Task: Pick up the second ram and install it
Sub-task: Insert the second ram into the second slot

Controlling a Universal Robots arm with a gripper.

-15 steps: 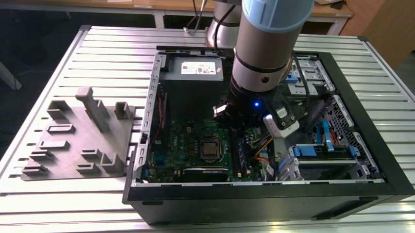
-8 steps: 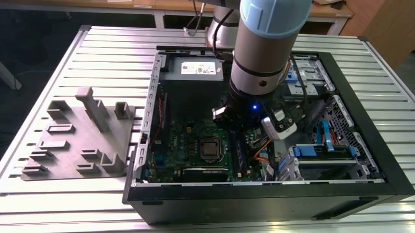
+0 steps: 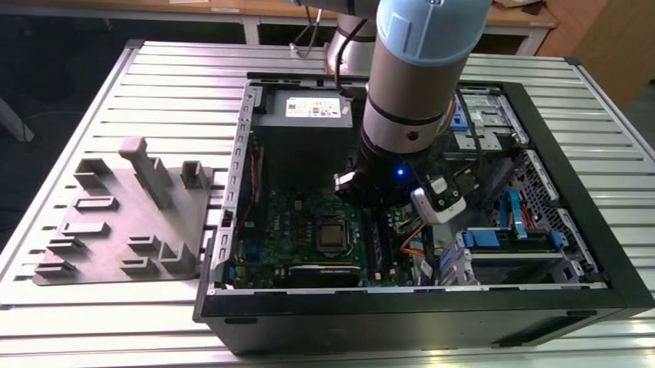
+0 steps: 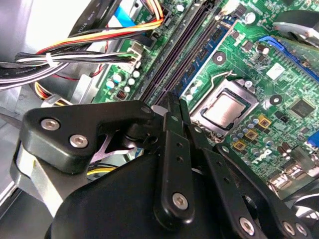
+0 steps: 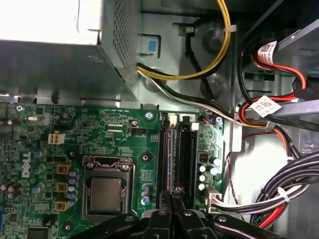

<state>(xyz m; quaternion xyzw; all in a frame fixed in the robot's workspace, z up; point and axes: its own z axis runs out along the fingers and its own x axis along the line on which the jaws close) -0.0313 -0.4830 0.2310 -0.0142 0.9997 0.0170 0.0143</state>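
The second ram (image 4: pixel 203 57), a thin blue-green strip with dark chips, stands on edge in the second long black slot from the processor (image 4: pixel 225 107) on the green motherboard (image 5: pixel 114 127). In the first wrist view the ram (image 5: pixel 166 152) is a narrow bluish line. My gripper (image 4: pixel 172 98) has its two thin black fingers pressed together, shut with nothing between them. The fingertips sit just over the near end of that strip. I cannot tell whether they touch it. In the exterior view the gripper (image 3: pixel 373 216) reaches down into the open case beside the slots.
The grey power-supply box (image 3: pixel 302 109) sits at the case's far end. Cable bundles (image 5: pixel 279 194) hang beside the slots. Drive bays with blue tabs (image 3: pixel 511 230) stand on the exterior view's right. A grey holder fixture (image 3: pixel 128 222) lies outside the case on the slatted table (image 3: pixel 103 92).
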